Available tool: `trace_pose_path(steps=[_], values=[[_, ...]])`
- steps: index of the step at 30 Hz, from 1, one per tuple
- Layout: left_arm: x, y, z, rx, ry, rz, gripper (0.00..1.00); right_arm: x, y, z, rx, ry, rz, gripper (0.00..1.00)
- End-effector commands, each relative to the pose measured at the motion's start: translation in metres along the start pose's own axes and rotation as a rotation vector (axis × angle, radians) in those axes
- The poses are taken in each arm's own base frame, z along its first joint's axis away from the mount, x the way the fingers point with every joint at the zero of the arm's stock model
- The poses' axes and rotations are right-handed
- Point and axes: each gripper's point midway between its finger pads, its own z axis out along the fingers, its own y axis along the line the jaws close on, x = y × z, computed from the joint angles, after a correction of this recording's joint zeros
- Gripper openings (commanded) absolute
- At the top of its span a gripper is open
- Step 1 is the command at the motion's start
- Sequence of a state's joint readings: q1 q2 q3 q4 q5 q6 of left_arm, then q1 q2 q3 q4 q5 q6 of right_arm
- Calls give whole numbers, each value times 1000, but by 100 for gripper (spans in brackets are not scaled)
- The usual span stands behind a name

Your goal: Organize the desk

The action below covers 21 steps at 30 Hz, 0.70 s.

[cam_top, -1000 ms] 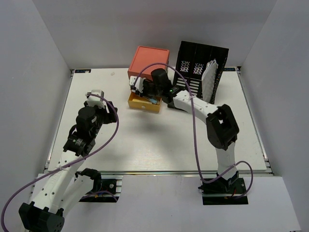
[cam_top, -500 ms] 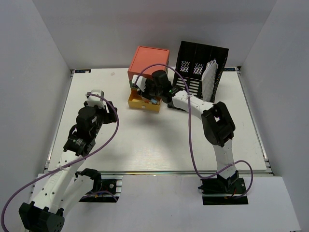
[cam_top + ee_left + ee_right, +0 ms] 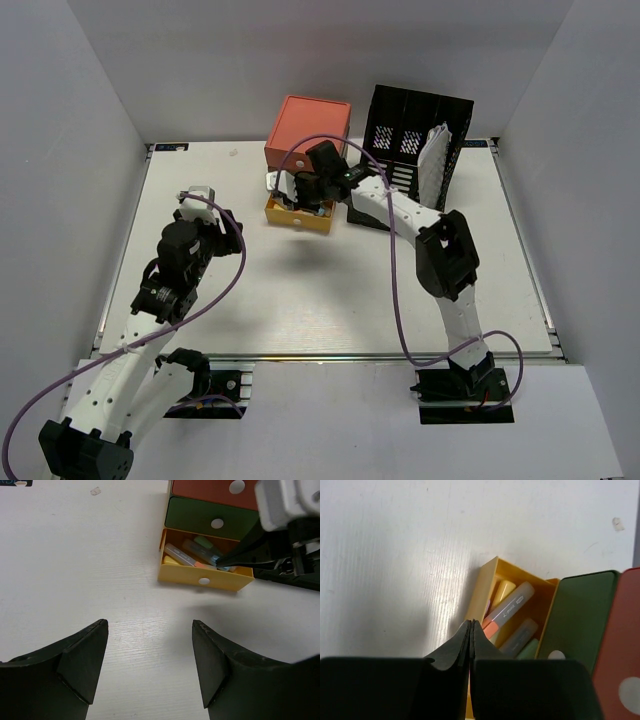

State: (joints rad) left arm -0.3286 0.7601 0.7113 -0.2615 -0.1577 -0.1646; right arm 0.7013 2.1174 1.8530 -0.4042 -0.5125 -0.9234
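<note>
- The white desk (image 3: 300,300) lies under both arms, with a drawer box (image 3: 308,128) and a black file rack (image 3: 412,125) at its far edge.
- The box's yellow drawer (image 3: 204,580) stands pulled out, with highlighters (image 3: 508,608) inside.
- The right gripper (image 3: 471,630) points into that drawer, jaws pressed together, empty.
- The left gripper (image 3: 149,627) hovers over bare desk, jaws wide apart, empty.
</note>
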Motion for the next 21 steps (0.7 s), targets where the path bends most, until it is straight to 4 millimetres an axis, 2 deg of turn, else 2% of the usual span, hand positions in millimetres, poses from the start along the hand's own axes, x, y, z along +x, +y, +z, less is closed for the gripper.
trace_pose_path(steps=[1, 7, 9, 14, 18, 19, 21], values=[[-2, 2, -2, -6, -15, 3, 77, 29, 25, 9, -115, 105, -7, 0], [-2, 2, -2, -4, -16, 2, 77, 69, 25, 20, -78, 244, 59, 0], [-3, 2, -2, -4, -16, 3, 78, 76, 26, 22, -68, 274, 79, 0], [-3, 2, -3, -4, -18, 0, 78, 106, 11, 21, 115, 403, 72, 0], [-3, 2, -3, -4, -19, 0, 77, 126, -12, 6, 340, 537, 47, 0], [-3, 2, -2, -4, -18, 1, 78, 124, -21, 7, 401, 535, 43, 0], [-3, 2, -2, -4, -16, 2, 78, 128, -22, 6, 426, 577, 23, 0]])
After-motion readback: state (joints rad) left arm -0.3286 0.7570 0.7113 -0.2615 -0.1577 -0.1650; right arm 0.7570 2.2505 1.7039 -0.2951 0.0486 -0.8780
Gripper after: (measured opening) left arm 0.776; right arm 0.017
